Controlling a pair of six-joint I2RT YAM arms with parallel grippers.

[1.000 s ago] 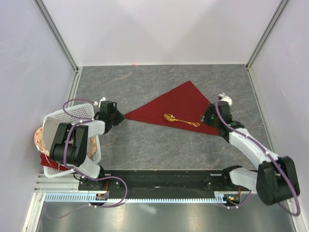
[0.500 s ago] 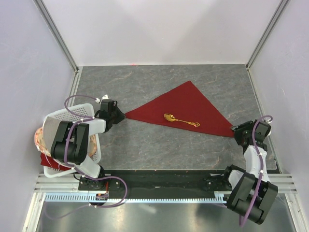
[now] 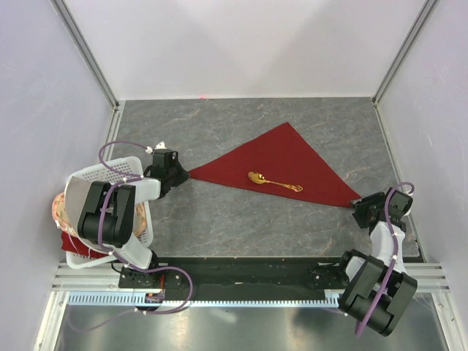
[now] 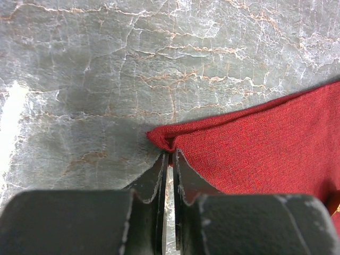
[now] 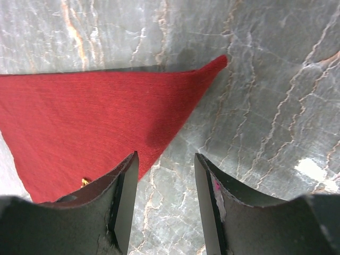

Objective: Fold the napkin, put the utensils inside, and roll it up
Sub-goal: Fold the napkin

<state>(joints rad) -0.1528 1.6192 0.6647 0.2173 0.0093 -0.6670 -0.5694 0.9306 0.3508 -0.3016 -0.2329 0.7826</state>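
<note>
Maroon napkin (image 3: 281,164) in flat triangle

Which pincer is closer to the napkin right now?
Left. The left pincer is shut on the napkin at its left corner; the right pincer hangs open just short of the right corner, not touching.

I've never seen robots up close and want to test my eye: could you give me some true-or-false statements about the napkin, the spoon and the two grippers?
1. The napkin lies folded into a triangle. True.
2. The spoon lies on the bare table. False: it lies on the napkin.
3. The left gripper pinches a napkin corner. True.
4. The right gripper is shut on the opposite corner. False: it is open and holds nothing.
</note>
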